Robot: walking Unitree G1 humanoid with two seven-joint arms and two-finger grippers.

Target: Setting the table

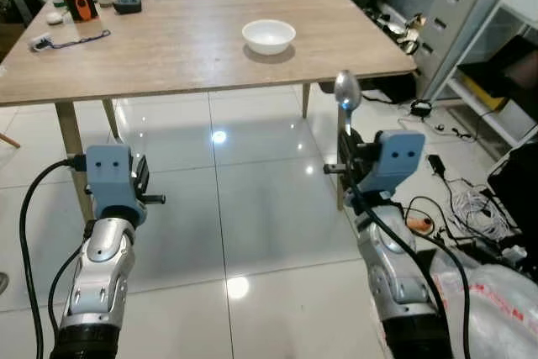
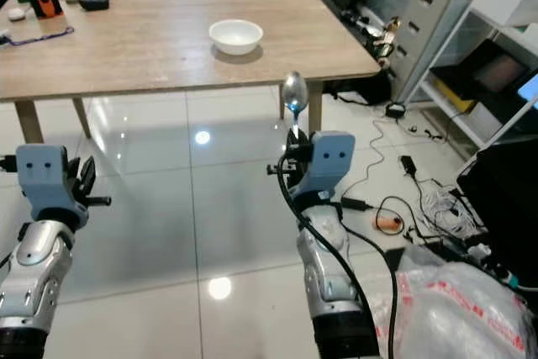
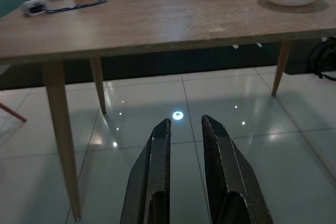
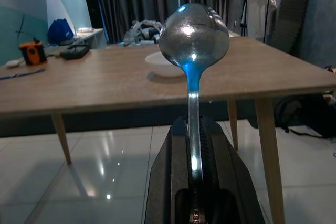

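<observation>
Holding a metal spoon [image 4: 193, 40] upright, the right gripper [image 1: 348, 155] has its fingers pinched on the handle, bowl end up, out over the tiled floor [image 1: 252, 208] short of the table [image 1: 168, 48]. Left gripper [image 3: 185, 145] hangs at about the same height on the other side, carrying nothing, fingers [image 3: 157, 150] nearly together with a thin slit between them. Both grippers sit above tabletop height.

Further on, the wooden table's near edge runs across the view. White bowl [image 1: 269, 36] sits on it toward the right half, well back from the near edge. At the far left corner: an orange device [image 1: 78, 3], a black box [image 1: 128, 0] and a blue cord [image 1: 80, 39].

Step in hand, as I read it: carry the spoon to the table and lay it just beside the bowl. To do it well: close in on the table first, keep the right arm clear above the edge while reaching, and keep the grip firm since the spoon is held only low on the handle. Tip the spoon flat before release, beside the bowl and not touching its rim. Cables [image 1: 454, 199] lie on the floor at right; stay off them.
</observation>
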